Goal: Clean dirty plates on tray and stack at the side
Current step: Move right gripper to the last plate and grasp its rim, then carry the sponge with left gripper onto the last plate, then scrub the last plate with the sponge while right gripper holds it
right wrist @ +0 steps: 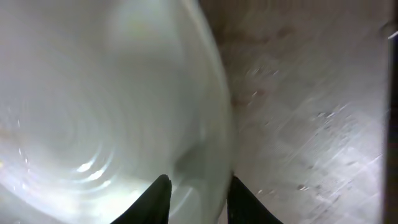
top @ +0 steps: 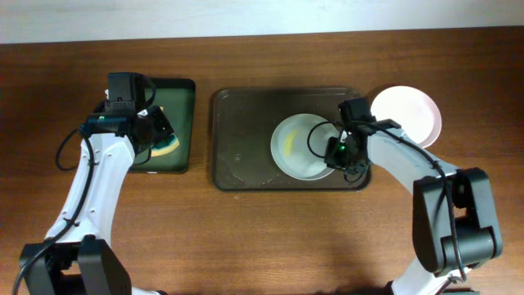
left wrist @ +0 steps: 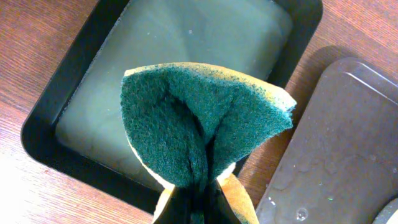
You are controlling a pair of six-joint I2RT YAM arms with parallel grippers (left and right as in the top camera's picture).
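Sponge (left wrist: 199,118), green face folded outward, is pinched tight in my left gripper (left wrist: 198,202) above the black basin (left wrist: 56,112), just beside the tray (top: 241,139). My right gripper (right wrist: 198,199) straddles the rim of the smeared plate (top: 303,164) lying at the tray's right end, but blur hides whether my fingers press it. A second plate (top: 409,111) sits on the table (top: 246,238) just right of the tray.

I count one tray (top: 241,139) on the worktop. I see two white plates: one smeared plate (top: 299,146) and a second plate (top: 407,113) near the far right corner, though I cannot tell whether others lie under it. There is one black basin (top: 184,123) toward the far left corner and one sponge (left wrist: 205,118). There are two arms, the left arm (top: 98,168) and the right arm (top: 401,164).
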